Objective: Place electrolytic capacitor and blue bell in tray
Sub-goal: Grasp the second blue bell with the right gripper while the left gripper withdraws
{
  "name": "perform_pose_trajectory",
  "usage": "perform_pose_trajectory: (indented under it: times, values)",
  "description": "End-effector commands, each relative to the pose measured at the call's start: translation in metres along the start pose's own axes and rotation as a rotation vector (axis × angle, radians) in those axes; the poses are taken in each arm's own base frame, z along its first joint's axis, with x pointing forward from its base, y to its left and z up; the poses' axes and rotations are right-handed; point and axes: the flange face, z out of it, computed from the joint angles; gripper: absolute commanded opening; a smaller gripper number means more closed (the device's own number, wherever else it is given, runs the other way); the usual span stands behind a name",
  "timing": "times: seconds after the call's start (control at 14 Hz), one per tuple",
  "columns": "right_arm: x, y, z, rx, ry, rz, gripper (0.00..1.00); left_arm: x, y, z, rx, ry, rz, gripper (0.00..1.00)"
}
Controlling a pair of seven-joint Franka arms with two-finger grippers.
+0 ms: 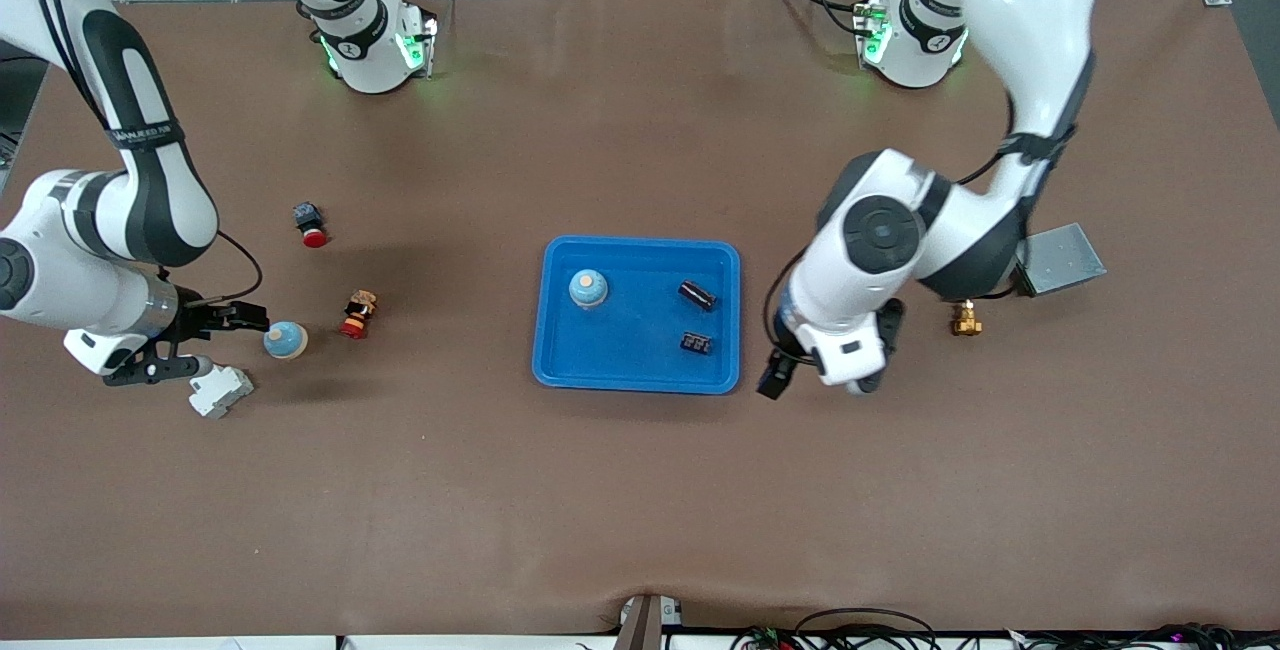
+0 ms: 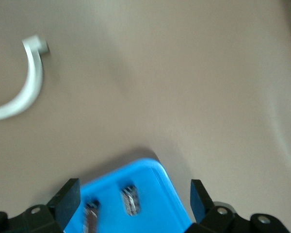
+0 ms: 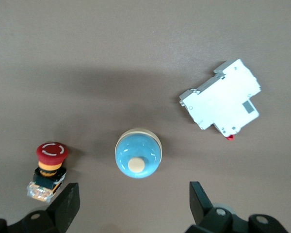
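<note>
- One blue tray (image 1: 560, 355).
- Two blue bells: one in the tray (image 1: 588, 288), one on the table (image 1: 285, 339).
- Two dark components in the tray: a cylindrical capacitor (image 1: 697, 295) and a small block (image 1: 697, 342).
- Two red push buttons (image 1: 310, 223) (image 1: 357, 314).
- One white breaker (image 1: 220, 391).
- One brass fitting (image 1: 965, 319).
- One grey metal box (image 1: 1060, 259).

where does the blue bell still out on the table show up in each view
Front view: blue bell on the table toward the right arm's end, just off the open right gripper.
Right wrist view: blue bell mid-picture, between the red emergency-stop button and white circuit breaker.
Left wrist view: not in it.
Shared landmark: white circuit breaker.
</note>
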Motion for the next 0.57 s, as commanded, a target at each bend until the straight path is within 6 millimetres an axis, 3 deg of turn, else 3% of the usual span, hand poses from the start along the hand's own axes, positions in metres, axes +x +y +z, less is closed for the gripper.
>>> perform_pose_trajectory:
  times: [0.0, 0.29, 0.5]
  values:
    - [0.007, 0.004, 0.018, 0.001, -0.017, -0.007, 1.00, 0.039, -0.024, -0.044, 0.045, 0.044, 0.140, 1.00]
    - [0.003, 0.001, 0.038, 0.015, -0.051, -0.009, 1.00, 0.109, -0.061, -0.121, 0.056, 0.089, 0.253, 1.00]
    - [0.000, 0.005, 0.054, 0.019, -0.054, -0.003, 1.00, 0.125, -0.084, -0.163, 0.089, 0.112, 0.376, 1.00]
